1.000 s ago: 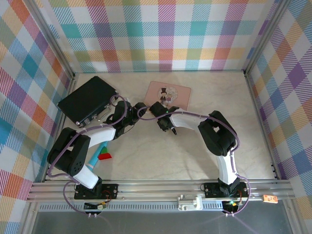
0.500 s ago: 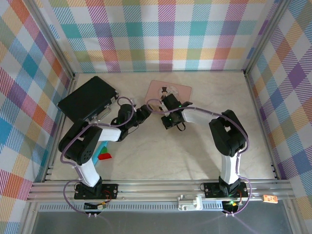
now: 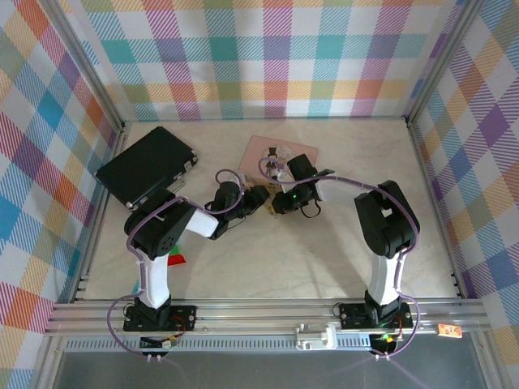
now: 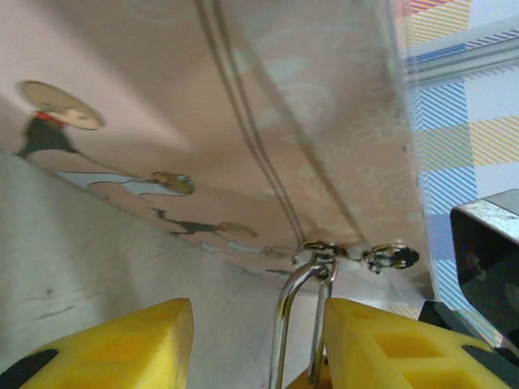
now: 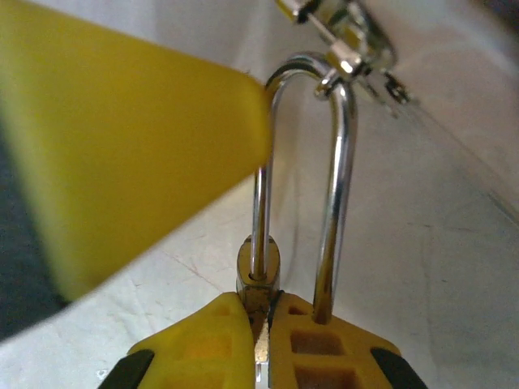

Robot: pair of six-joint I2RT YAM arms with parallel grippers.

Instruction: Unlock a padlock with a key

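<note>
Clamping padlock at lower centre, right gripper fingers pinched its body; left gripper fingers stood apart; steady hold advisable.

Black case rear left; pink tin rear centre; red-green item front left.

Padlock: tiny brass body, thin silver shackle pointing up; body pinched btwn right claw tips.
</note>
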